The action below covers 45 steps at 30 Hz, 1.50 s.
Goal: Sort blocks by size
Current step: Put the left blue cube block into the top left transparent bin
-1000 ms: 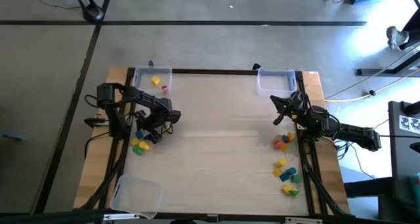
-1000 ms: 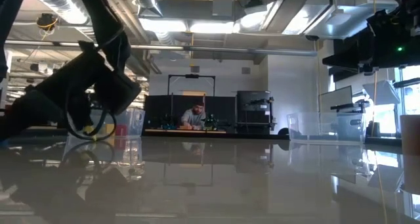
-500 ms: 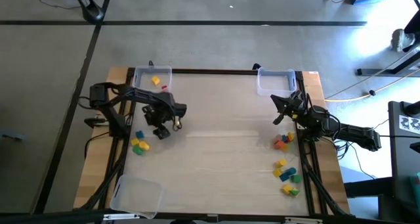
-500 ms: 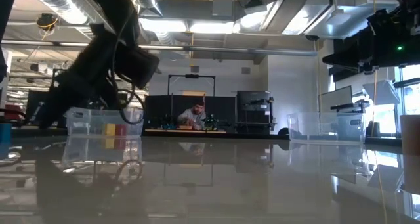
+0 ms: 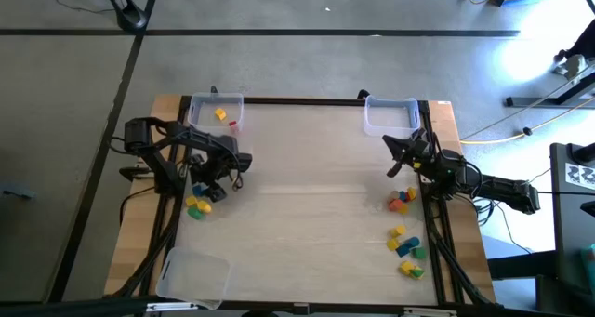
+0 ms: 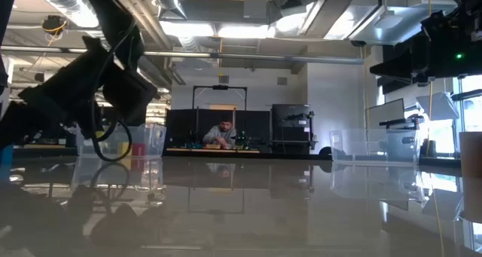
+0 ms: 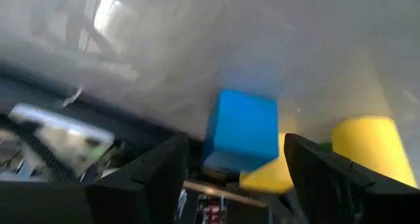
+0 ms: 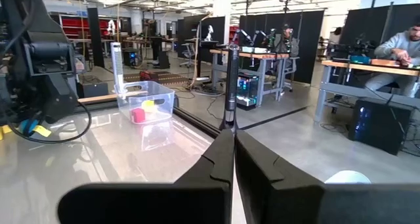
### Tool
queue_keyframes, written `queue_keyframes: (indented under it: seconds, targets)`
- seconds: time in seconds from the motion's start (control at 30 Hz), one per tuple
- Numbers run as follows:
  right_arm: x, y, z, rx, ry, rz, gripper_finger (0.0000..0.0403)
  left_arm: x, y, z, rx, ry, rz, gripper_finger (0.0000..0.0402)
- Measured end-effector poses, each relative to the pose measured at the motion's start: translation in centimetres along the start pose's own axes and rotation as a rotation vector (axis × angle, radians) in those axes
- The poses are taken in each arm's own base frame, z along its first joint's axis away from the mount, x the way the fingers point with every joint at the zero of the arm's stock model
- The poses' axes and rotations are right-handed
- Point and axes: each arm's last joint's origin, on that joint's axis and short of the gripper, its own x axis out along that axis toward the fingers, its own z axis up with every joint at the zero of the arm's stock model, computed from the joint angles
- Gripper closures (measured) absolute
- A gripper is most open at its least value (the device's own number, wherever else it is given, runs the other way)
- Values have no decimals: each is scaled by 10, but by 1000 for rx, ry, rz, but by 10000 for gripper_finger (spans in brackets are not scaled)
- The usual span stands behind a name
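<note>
The high view looks straight down on the whole desk (image 5: 307, 196) from far above, taking in both arms and the floor around. The low view sits at desk-top height, facing level across the glossy surface into the room behind. The left wrist view hangs very close over 1 blue block (image 7: 241, 129), framed by its own fingers (image 7: 147, 178). The right wrist view looks across the desk at the clear tray (image 8: 147, 99), which the high and low views also show.
</note>
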Motion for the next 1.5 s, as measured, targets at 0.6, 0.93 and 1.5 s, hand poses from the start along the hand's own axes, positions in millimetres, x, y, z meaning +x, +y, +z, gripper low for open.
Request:
queue_keyframes:
  seconds: [0.6, 0.93, 1.5]
  targets:
    - [0, 0, 0, -3, 0, 6, 386, -3, -2, 5, 101, -51, -29, 286]
    - [0, 0, 0, -3, 0, 6, 386, -105, 5, -7, 179, -530, 26, 285]
    - [0, -1, 0, 3, 3, -24, 386, -140, 104, -14, -261, -1372, -14, 284]
